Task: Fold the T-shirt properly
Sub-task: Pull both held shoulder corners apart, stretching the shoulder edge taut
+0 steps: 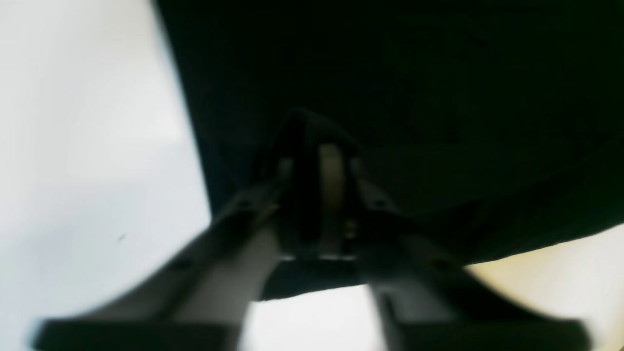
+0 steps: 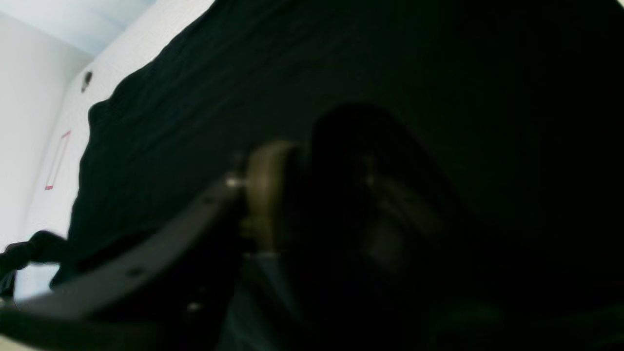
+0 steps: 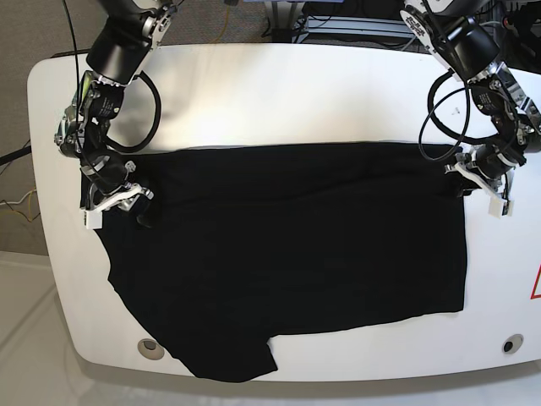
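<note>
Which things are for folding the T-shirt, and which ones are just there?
For the job:
- black T-shirt, spread on the table
- left gripper, jaws pinching the shirt
- right gripper, jaws pinching it too

Just there:
- two round fittings in the tabletop
- red outline near its edge

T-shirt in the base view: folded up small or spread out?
Spread out: the T-shirt covers much of the table, one sleeve jutting out.

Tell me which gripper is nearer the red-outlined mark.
Left. The left gripper is at the shirt corner on the same side as the red-outlined mark; the right gripper is at the shirt's opposite side, much farther away.
</note>
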Controlling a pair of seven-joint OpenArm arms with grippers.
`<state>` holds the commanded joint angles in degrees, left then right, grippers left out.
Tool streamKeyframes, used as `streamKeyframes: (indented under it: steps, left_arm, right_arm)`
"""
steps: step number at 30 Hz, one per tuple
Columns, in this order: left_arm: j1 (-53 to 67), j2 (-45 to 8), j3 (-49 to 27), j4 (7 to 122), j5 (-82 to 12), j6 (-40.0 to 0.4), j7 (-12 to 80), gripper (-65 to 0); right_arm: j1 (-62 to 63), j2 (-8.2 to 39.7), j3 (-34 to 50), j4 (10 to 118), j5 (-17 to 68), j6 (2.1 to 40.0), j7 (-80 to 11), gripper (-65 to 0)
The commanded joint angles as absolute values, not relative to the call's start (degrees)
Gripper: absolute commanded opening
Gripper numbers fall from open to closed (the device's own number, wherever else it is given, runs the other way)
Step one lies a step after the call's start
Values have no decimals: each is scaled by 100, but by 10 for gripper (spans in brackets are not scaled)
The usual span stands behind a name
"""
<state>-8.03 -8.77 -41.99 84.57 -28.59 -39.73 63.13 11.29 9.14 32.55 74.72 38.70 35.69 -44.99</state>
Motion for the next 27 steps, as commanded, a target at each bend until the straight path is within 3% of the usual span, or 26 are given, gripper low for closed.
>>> streamKeyframes:
  steps: [5,13,17,27]
  left_arm:
    - [-722,-939,-4205,8483,-2810,-4000,5998,-234]
    - [-464,-1024,-4246,8580,-2787,-4000,5758,-264]
    - [-60,-986,-4177,8780,-2708,-4000,5362,-287]
    - [449,-955,-4140,9092,-2637,-4000,5046,-293]
  right_arm:
    - [1100,1044,3091,7596,3445,3636,-4260,-227]
    - [980,1117,3154,7960,3001,3729,-4280,-199]
    - [688,1062,3161,8738,2554,3774,-4182,-161]
    - [186,1107,3299,9264,2172,3746,-4190,-156]
